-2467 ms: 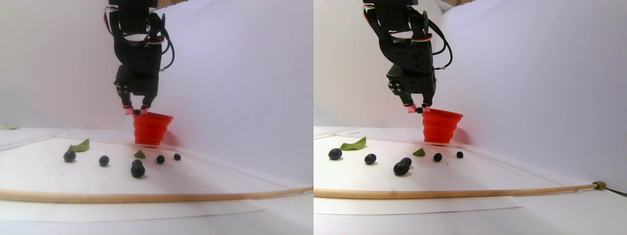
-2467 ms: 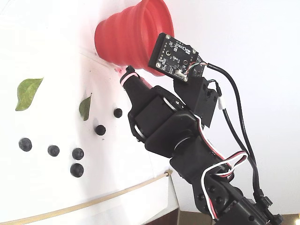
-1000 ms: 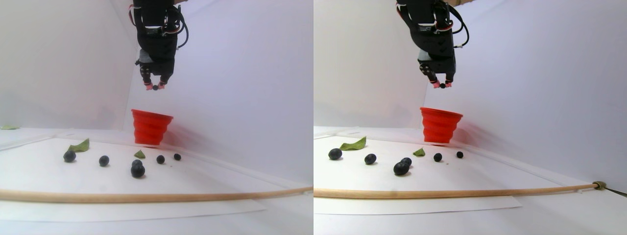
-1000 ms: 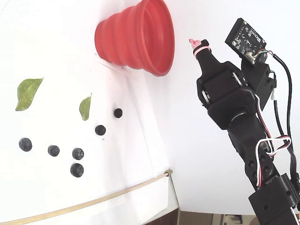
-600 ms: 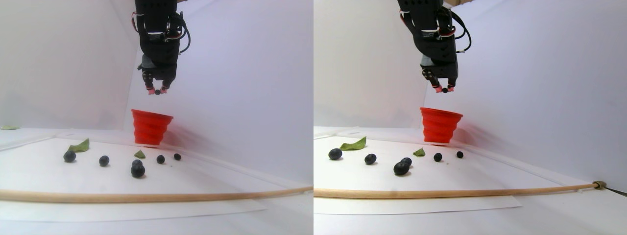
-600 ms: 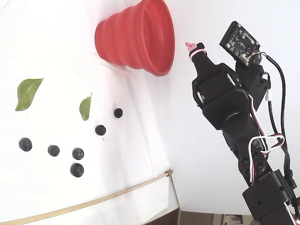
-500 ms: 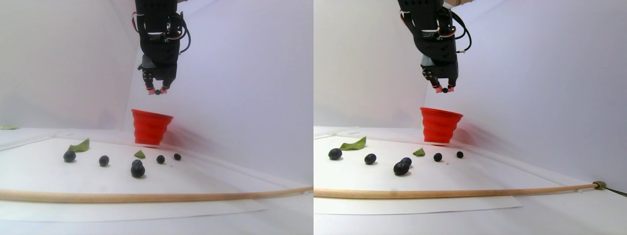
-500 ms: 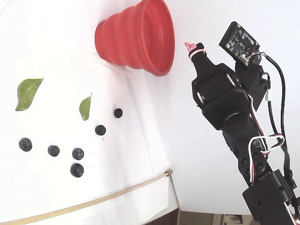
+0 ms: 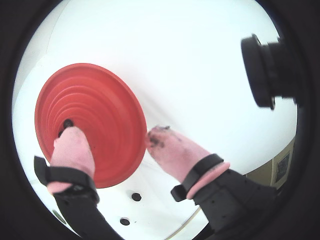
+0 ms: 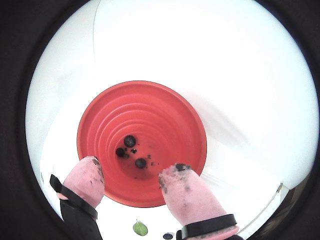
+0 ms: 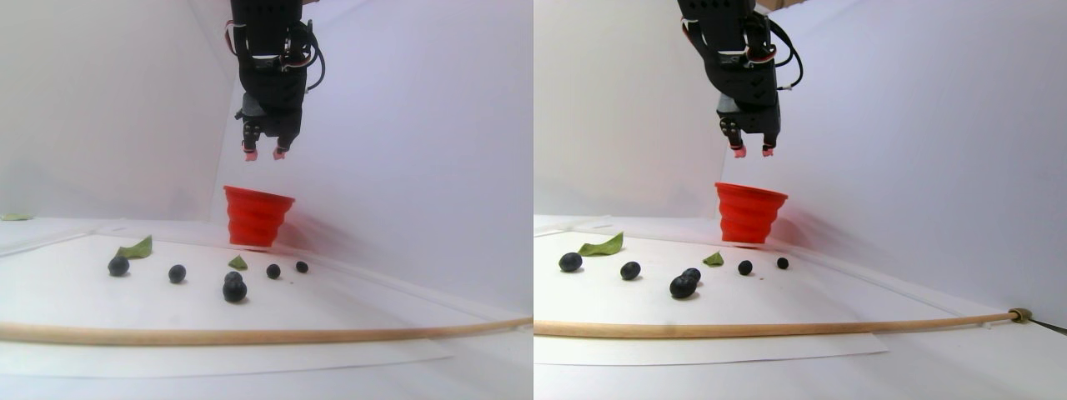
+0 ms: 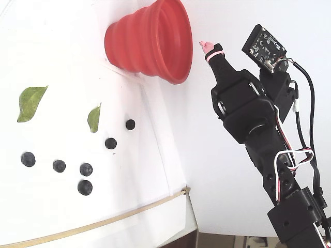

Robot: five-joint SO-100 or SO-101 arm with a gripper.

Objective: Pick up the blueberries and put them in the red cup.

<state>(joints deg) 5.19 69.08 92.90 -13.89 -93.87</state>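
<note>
The black robot hand (image 11: 267,155), tipped with pink rubber fingertips (image 10: 187,192), is hanging high above the ribbed red silicone cup (image 11: 257,217), its fingers spread apart with nothing between them. In a wrist view three small dark blueberries in the cup (image 10: 129,148) are lying on its bottom, framed between the two stained pads. So the step in hand looks like a drop just made: the hand is standing empty over the cup's wide rim.

Six loose dark round blueberries (image 12: 85,169) are resting on the white counter (image 12: 46,217) in the fixed view, well apart from the cup: two nearer it, beside the smaller green leaf (image 12: 93,118), and four clustered farther off, below the larger green leaf (image 12: 30,103). A thin wooden rod (image 11: 250,335) is lying across the near edge of the counter in the stereo pair view.

The task seems partly done. The next move probably calls for swinging the hand away from the cup, lowering it with fingers wide over one of the loose berries, likely the closest pair, and closing gently, since such small round fruit could roll or squash.
</note>
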